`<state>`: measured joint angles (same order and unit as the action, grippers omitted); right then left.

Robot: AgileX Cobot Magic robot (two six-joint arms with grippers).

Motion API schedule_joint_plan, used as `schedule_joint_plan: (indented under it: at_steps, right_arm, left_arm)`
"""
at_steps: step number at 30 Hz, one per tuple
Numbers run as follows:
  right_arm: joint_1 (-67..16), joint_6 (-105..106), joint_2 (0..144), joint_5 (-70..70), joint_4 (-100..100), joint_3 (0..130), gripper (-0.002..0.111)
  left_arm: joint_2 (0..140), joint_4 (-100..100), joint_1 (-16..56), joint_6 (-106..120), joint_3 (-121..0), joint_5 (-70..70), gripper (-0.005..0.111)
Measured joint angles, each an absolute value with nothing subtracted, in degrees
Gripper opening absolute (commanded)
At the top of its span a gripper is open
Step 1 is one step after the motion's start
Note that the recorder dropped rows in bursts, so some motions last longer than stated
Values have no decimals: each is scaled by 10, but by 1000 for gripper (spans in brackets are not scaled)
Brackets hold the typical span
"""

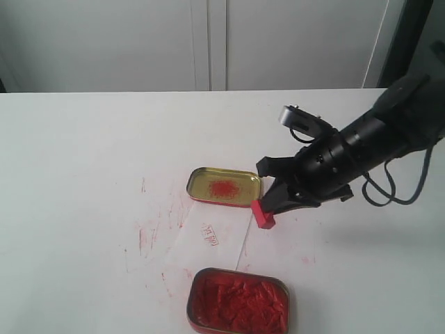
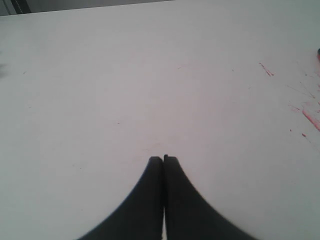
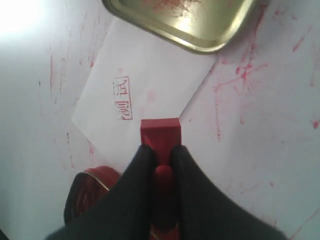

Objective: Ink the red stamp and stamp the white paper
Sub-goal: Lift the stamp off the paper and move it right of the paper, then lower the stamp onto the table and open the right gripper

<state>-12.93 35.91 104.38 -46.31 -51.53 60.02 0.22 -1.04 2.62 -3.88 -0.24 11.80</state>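
Note:
My right gripper (image 1: 272, 202) (image 3: 161, 152) is shut on the red stamp (image 1: 263, 214) (image 3: 160, 134), its black fingers (image 3: 137, 170) clamping the narrow handle. The stamp's square base sits over the right edge of the white paper (image 1: 208, 245) (image 3: 150, 85); I cannot tell whether it touches. The paper lies flat on the table and bears a small red stamp mark (image 1: 209, 234) (image 3: 123, 98). My left gripper (image 2: 163, 158) is shut with nothing in it, over bare white table, and does not show in the exterior view.
A gold tin lid (image 1: 224, 186) (image 3: 190, 20) with a red ink smear lies just beyond the paper. A gold-rimmed tin of red paste (image 1: 238, 301) (image 3: 87, 192) stands at the table's front edge. Red smudges (image 1: 149, 233) mark the table (image 1: 83, 174).

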Motion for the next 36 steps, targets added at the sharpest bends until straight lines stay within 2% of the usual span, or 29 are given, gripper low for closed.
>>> schedule_joint_plan:
  at_steps: [9, 36]
  right_arm:
    - [-69, 449, 1060, -502, -566, 566, 0]
    - [-65, 519, 1144, -520, -673, 560, 0]
  left_arm:
    - [2, -10, 26, -39, -2, 118, 0]
    - [2, -10, 26, -39, -2, 118, 0]
